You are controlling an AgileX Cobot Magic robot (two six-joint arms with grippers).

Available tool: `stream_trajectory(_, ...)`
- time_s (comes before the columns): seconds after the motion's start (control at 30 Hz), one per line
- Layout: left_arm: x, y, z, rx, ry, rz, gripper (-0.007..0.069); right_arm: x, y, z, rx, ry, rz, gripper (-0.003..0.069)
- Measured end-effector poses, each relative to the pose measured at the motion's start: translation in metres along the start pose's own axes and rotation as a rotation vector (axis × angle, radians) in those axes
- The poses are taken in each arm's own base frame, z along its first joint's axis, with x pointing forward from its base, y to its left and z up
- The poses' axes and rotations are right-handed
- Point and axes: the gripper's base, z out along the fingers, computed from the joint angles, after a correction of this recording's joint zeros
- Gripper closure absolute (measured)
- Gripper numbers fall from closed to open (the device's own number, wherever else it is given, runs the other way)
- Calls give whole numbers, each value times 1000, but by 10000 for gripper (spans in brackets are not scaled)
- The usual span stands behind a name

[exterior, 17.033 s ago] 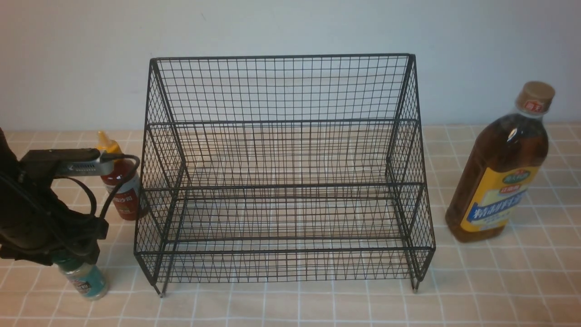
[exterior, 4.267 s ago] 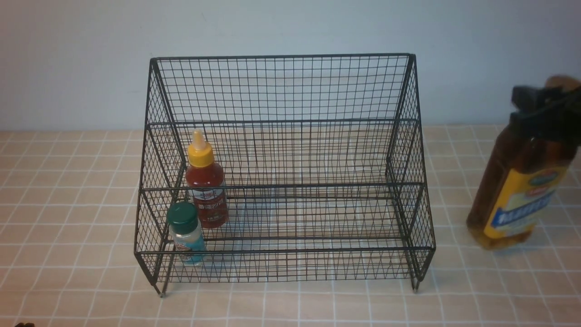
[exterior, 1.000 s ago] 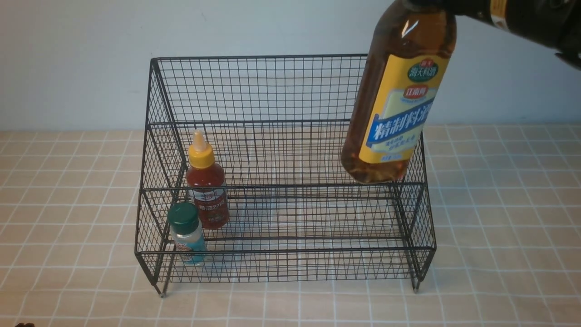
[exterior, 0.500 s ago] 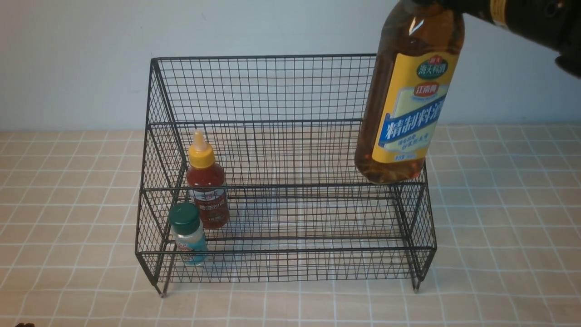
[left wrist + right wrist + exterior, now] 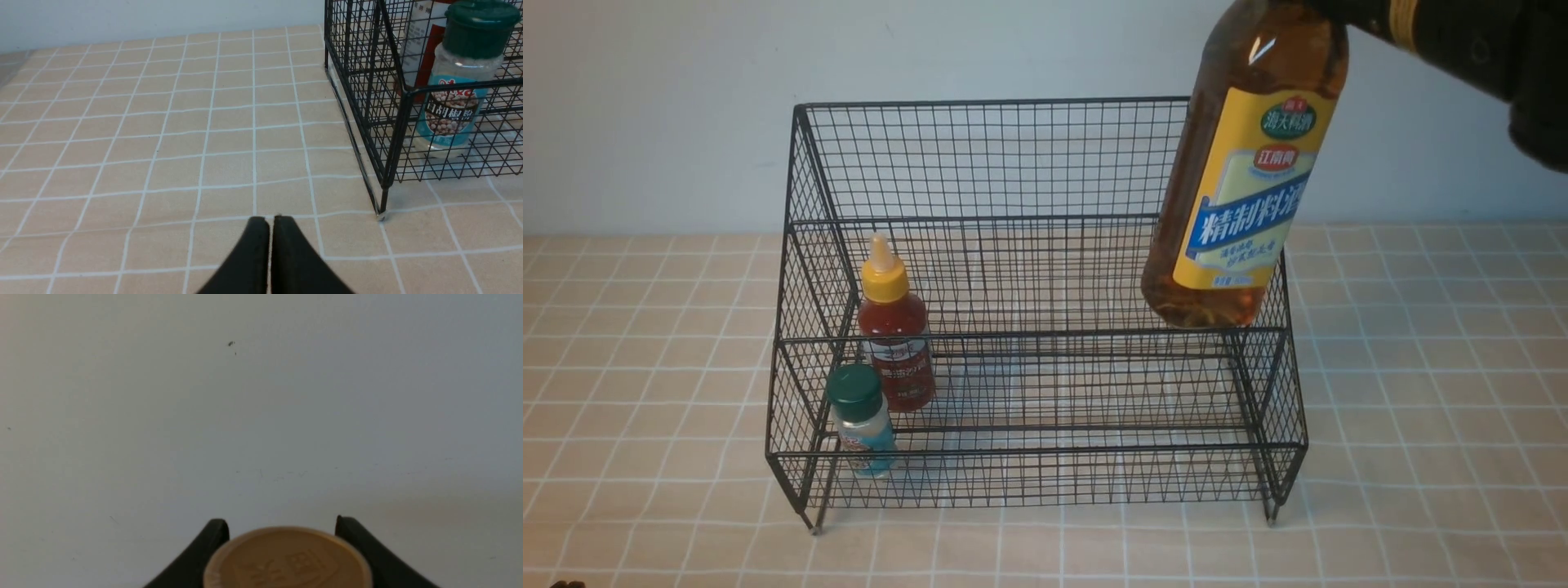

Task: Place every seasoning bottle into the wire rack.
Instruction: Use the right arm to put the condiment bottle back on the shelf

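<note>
front view:
rack: black wire rack [image 5: 1013, 155] stood on the tiled table [image 5: 1421, 367], open side toward the camera.
brown bottle: tall brown bottle [image 5: 1241, 188] hung in the air over the rack's right end, slightly tilted, yellow-blue label facing the camera. Its neck ran out of the top of the picture. Whether its base touched the wire could not be told.
right arm: dark right arm [image 5: 1462, 41] came in from the top right corner toward the bottle's neck.
red bottle: red sauce bottle [image 5: 894, 343] stood upright in the rack near its left end, on the step behind the front tier.
shaker: small shaker [image 5: 862, 425] with a green cap stood upright on the front tier, left end, just in front of the red bottle.

left wrist view:
left gripper: left gripper [image 5: 269, 220] had its fingers pressed together, nothing between them, low over bare table near the rack's front left leg.
shaker: seen through the mesh, inside the rack's corner.

right wrist view:
right gripper: right gripper [image 5: 281, 522] was clamped on the brown bottle's neck, one finger either side of the tan cap [image 5: 286, 559].
background: plain pale wall [image 5: 261, 396].
</note>
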Motion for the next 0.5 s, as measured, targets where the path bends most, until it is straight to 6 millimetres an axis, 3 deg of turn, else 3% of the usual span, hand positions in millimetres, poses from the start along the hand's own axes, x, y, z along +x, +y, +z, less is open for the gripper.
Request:
stream_trajectory(0.3,0,0,0,0,0,0,631,2,7,0,-75,31,-39,347)
stream_trajectory(0.5,0,0,0,0,0,0,631,-8,14,-1,-126,11,-107,347)
